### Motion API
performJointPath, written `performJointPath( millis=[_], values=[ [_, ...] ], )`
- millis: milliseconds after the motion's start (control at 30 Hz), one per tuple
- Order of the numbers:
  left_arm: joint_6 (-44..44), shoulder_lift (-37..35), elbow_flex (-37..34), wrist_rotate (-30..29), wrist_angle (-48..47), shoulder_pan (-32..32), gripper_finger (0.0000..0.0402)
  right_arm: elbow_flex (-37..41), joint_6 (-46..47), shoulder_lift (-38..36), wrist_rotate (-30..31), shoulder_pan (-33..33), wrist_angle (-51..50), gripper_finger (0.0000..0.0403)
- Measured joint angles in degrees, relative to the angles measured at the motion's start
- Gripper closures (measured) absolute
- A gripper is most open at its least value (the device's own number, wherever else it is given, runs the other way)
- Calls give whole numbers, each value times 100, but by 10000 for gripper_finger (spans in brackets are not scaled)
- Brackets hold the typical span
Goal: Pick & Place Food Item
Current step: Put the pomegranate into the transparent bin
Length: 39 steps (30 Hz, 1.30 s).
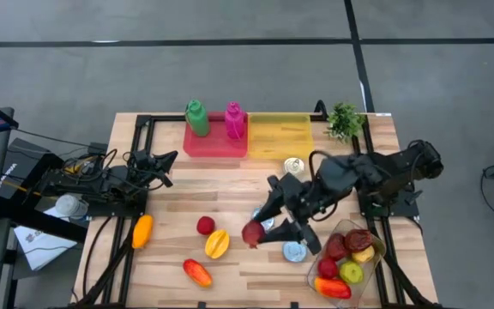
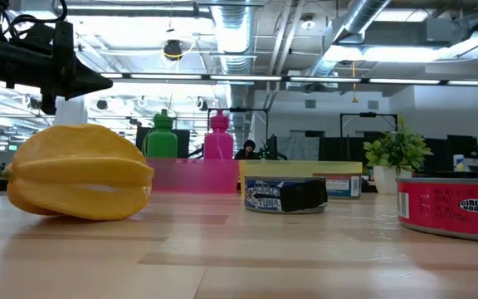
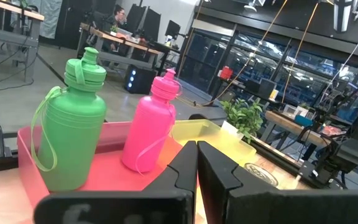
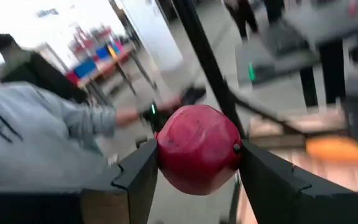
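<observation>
The right gripper [image 1: 262, 234] pinches a dark red fruit [image 4: 197, 148] between its fingers, raised above mid-table near two cans and left of the clear food container [image 1: 378, 254]. The left gripper [image 1: 163, 160] waits pressed shut by the pink tray [image 1: 197, 146]. To do this well, keep the squeeze steady and carry the fruit level to the container before letting go; the right wrist and high views show fingers bracketing the fruit, only the high view shows the container.
</observation>
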<state>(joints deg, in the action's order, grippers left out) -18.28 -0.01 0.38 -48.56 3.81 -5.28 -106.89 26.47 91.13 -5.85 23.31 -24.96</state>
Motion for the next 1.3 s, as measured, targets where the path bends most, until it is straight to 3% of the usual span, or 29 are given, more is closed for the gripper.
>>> performJointPath(
  millis=[500,900,1067,1300],
  values=[
    [0,0,0,0,3,0,401,0,2274,4,651,982,-3365,200],
    [0,0,0,0,6,0,401,122,5705,0,1086,2405,-6023,200],
    [0,0,0,0,7,0,401,486,6757,0,1235,2771,-6353,200],
    [0,0,0,0,7,0,401,1331,7451,0,559,3093,-6334,200]
  ],
)
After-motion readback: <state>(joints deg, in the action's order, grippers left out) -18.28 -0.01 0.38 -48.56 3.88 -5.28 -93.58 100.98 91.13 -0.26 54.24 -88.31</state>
